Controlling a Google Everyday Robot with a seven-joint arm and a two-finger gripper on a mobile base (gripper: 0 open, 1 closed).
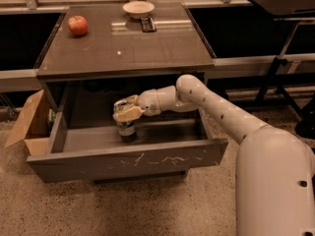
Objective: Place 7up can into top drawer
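The top drawer [123, 162] of the grey table is pulled open, its scratched front panel facing me. The 7up can [127, 129] stands upright on the drawer floor, left of the middle. My gripper [125, 110] reaches into the drawer from the right and sits over the can's top, its cream fingers around the can's upper part. Only the can's lower body shows below the fingers.
A red apple [78, 25] lies on the tabletop at the back left. A white bowl [138, 8] and a dark remote [147, 24] sit at the back middle. A brown cardboard box [27, 124] stands on the floor left of the drawer. A black stand [280, 58] is at the right.
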